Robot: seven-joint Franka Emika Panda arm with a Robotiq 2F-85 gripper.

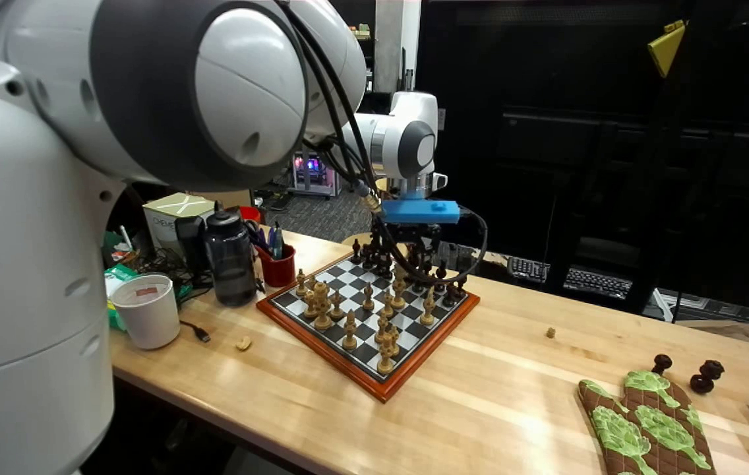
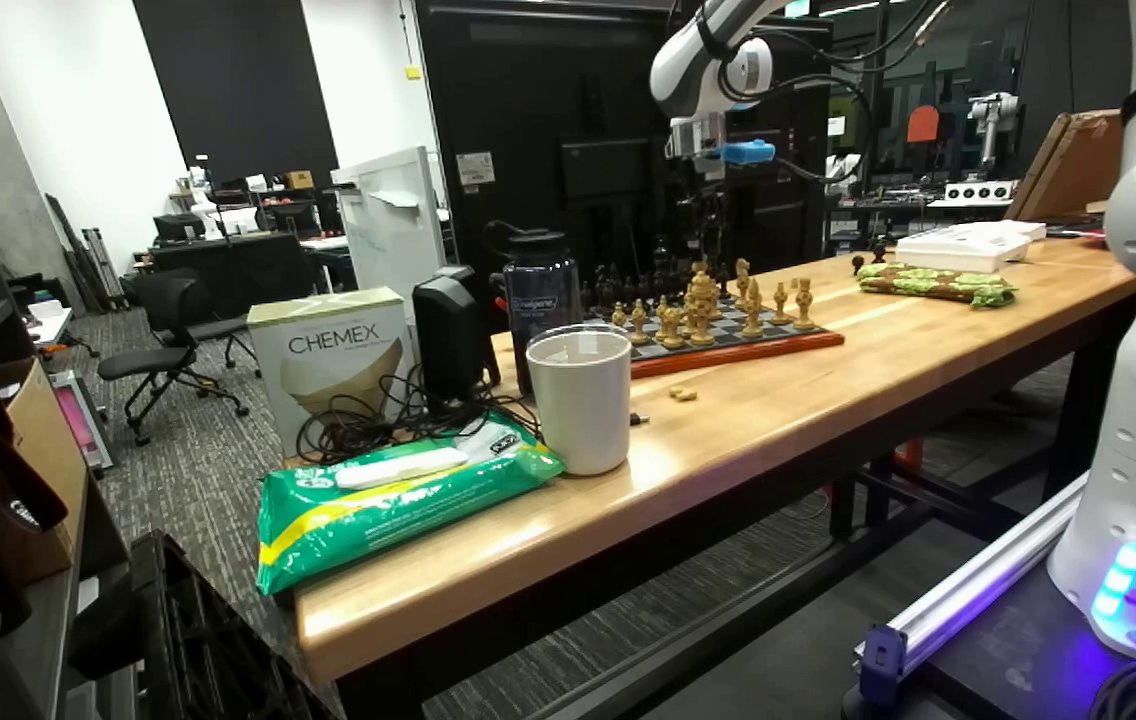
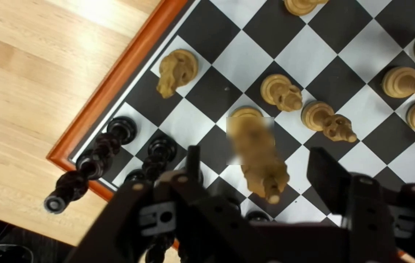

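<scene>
A tall tan chess piece (image 3: 266, 179) stands on a light square of the chessboard (image 3: 114, 80), between the spread fingers of the gripper (image 3: 257, 160) (a blurred patch covers its middle in the wrist view). The gripper is unclasped and grasps nothing; board shows between each finger and the piece. Nearby are one tan knight (image 3: 177, 71), close to the reddish border, and two smaller tan pieces (image 3: 287, 95). Dark pieces (image 3: 123, 128) crowd the corner, some hidden behind a finger, so I cannot count them all. Nine tan pieces show in that view, the tall one included and five of them cut off at its edges.

In an exterior view, one black cable loop (image 1: 484, 241) hangs across the far pieces. One box (image 2: 333, 370) reads "CHEMEX", and one dark water bottle (image 2: 540, 290) faintly bears "Nalgene". Near them are one white cup (image 2: 580, 420), one green pack (image 2: 408, 510) with print too small to read, and one tangle of cords (image 2: 358, 430). One red pen holder (image 1: 277, 270) stands beside the bottle; one oven mitt (image 1: 651, 422) lies well apart from the board.
</scene>
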